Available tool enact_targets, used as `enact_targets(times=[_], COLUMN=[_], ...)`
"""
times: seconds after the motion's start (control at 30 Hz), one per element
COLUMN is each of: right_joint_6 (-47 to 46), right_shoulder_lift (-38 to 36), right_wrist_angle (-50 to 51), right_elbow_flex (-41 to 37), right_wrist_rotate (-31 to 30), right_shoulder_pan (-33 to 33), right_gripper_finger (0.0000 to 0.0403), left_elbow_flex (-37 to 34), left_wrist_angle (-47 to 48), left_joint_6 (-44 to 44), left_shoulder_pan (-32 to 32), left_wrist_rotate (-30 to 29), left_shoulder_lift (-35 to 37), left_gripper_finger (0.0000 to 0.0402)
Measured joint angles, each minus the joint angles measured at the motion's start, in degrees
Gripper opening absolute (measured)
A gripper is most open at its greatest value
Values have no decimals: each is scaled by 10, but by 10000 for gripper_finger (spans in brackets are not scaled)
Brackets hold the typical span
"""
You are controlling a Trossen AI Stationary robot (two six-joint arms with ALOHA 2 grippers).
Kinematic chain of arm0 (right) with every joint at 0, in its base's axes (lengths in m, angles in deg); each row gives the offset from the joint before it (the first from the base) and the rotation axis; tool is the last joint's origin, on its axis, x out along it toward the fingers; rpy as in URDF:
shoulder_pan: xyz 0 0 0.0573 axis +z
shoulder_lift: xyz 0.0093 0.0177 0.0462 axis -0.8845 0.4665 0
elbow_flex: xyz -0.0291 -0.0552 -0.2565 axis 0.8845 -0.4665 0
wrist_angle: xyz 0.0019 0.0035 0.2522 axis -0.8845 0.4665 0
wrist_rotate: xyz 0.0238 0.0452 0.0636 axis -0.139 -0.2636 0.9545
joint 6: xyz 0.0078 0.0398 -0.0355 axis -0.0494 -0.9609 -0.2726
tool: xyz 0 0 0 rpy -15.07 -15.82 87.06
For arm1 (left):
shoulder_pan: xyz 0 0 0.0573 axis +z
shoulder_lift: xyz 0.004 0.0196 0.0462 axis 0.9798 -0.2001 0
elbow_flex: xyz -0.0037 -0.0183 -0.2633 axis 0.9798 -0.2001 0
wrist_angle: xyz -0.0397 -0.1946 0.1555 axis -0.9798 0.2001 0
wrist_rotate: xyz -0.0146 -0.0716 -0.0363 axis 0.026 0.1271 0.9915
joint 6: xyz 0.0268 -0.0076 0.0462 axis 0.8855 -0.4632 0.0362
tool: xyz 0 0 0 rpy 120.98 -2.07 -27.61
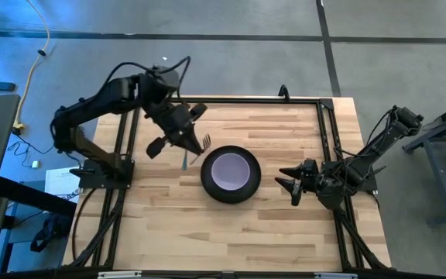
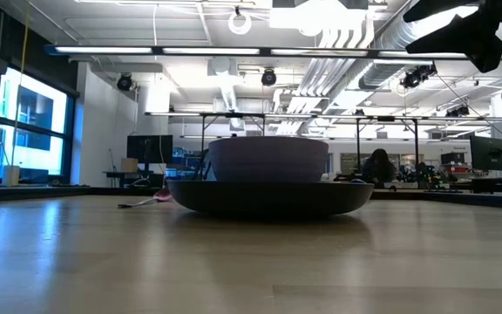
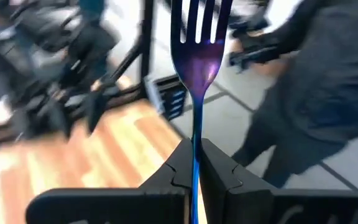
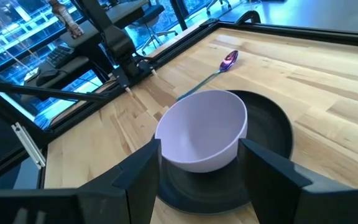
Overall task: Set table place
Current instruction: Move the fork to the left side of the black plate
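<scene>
Metallic fork (image 3: pixel 196 56) pinched by its handle in left gripper (image 1: pixel 183 133), fingers (image 3: pixel 222 171) pressed together on it, tines pointing away from the wrist; held above the wooden surface (image 1: pixel 161 225), just left of the dark grey plate (image 1: pixel 217 188); probably carried this way to lay it beside the plate. Fork looks iridescent, blue-violet sheen, 4 tines. Lavender bowl (image 1: pixel 230 170) sits upright on plate, centre of surface. Spoon (image 4: pixel 219 67), purple head, lies flat on surface near plate. Right gripper (image 1: pixel 293 184) partly open, empty, just right of plate, facing bowl; seems to be waiting.
</scene>
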Motion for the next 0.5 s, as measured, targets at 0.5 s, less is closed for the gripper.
enact_targets(times=[0.5], right_joint_6=[5], right_shoulder_lift=[0], right_wrist_angle=[5], right_elbow_flex=[0], right_wrist_rotate=[3], right_shoulder_pan=[0], right_gripper_finger=[204], left_elbow_flex=[-246], left_wrist_angle=[-115], left_joint_6=[-199], left_shoulder_pan=[-10], left_wrist_rotate=[-268], left_shoulder_lift=[168], left_gripper_finger=[0])
